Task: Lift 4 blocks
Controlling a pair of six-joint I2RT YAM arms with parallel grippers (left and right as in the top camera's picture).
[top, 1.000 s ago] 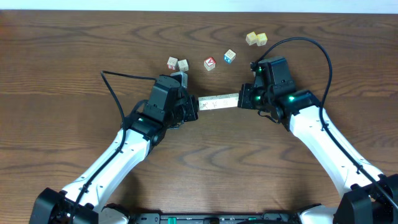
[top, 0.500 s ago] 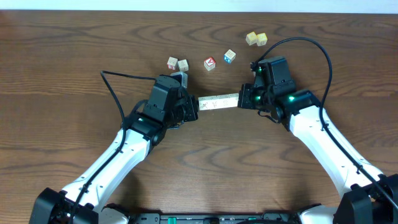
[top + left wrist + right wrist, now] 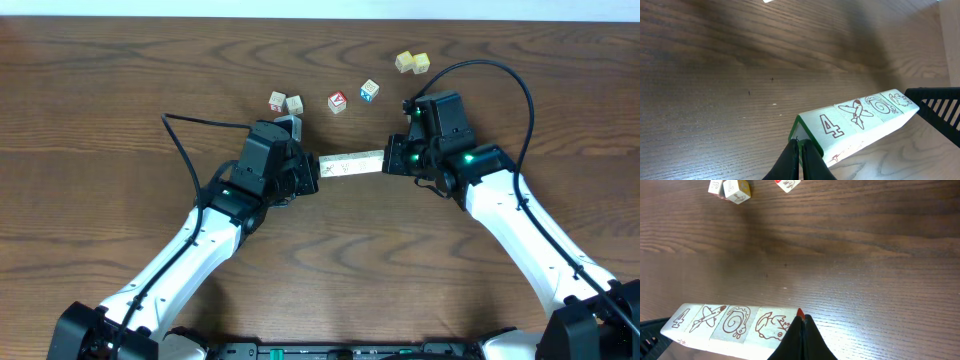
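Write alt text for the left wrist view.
A row of four cream blocks, marked 4, airplane, spiral and another drawing, is pressed end to end between the shut left pincer at bottom and the right pincer at right. A brown wooden table fills the background.

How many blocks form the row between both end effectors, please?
4: numeral block at the left end effector, then plane block, swirl block, animal block at the right end effector.

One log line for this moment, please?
blocks: row of four, clamped endwise | left tool: shut, one end | right tool: shut, other end
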